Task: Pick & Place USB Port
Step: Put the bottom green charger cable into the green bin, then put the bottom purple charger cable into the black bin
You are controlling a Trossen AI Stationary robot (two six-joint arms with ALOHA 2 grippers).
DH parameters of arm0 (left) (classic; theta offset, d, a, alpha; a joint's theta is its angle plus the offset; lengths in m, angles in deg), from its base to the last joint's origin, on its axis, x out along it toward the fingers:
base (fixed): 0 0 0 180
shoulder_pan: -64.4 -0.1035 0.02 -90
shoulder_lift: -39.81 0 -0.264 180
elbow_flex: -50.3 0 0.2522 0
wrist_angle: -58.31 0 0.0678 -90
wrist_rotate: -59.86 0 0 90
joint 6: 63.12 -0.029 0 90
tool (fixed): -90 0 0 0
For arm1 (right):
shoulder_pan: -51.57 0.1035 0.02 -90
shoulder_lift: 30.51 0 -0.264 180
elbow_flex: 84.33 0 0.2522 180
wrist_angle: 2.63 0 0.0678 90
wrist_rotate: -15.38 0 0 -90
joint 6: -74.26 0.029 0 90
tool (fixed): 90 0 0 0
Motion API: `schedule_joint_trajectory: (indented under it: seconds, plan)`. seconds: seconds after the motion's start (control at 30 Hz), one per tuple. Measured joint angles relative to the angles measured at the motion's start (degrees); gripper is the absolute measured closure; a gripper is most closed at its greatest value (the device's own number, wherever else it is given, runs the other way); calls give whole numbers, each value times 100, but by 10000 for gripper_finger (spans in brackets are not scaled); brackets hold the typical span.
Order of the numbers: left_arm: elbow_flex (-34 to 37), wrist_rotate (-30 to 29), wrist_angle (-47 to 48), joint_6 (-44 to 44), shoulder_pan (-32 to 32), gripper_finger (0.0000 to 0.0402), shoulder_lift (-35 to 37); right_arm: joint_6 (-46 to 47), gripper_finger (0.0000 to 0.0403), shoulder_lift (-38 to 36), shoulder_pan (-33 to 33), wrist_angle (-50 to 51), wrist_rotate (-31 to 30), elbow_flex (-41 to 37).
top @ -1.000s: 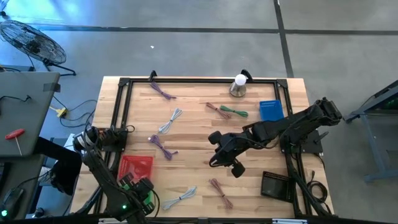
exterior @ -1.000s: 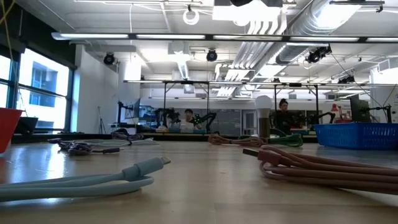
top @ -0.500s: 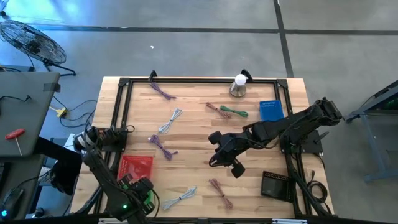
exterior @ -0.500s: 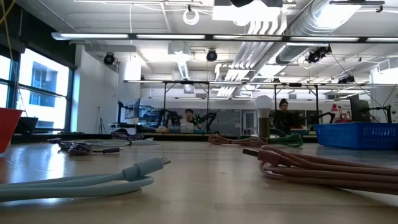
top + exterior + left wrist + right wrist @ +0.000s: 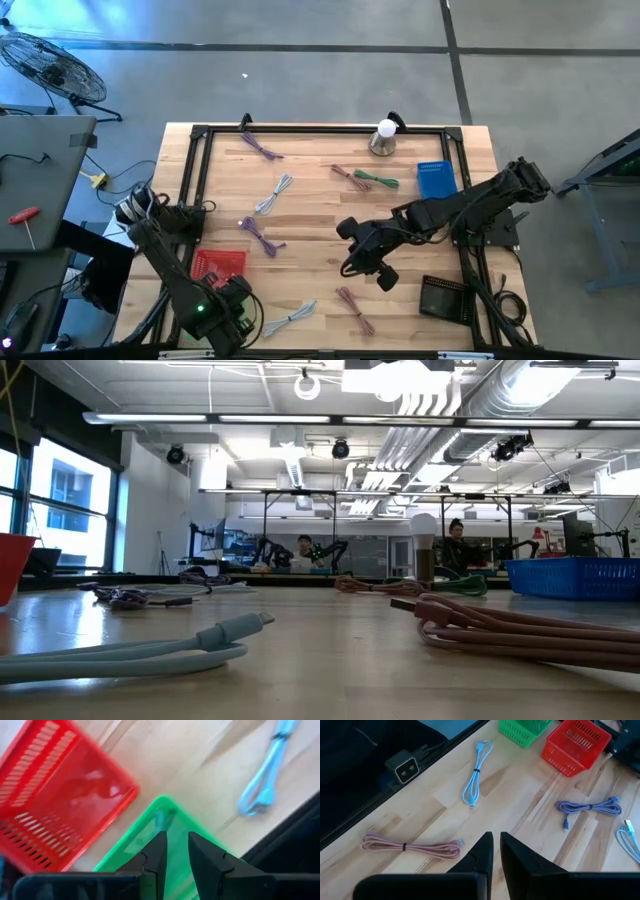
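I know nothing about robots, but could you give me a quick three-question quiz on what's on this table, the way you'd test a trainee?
1. Which basket does the left gripper hang over? A red, B green, C blue.
2. True or false: the blue basket stands right beside the red basket.
3. Fill in: the table holds ___ purple cables.

Key: 1 B, the green basket. 2 False, they stand on opposite sides of the table. 3 Two.
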Motion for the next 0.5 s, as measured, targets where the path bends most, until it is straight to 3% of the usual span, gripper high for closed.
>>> schedule_joint_trajectory:
  seconds: [0.3, 0.5]
  plan:
    - [0, -486, -463, -594, -283, 328, 45, 52, 377, 0, 17, 95, -1, 0]
    - [0, -960, -231, -1119, -572, 327, 45, 54, 379, 0, 17, 117, -1, 0]
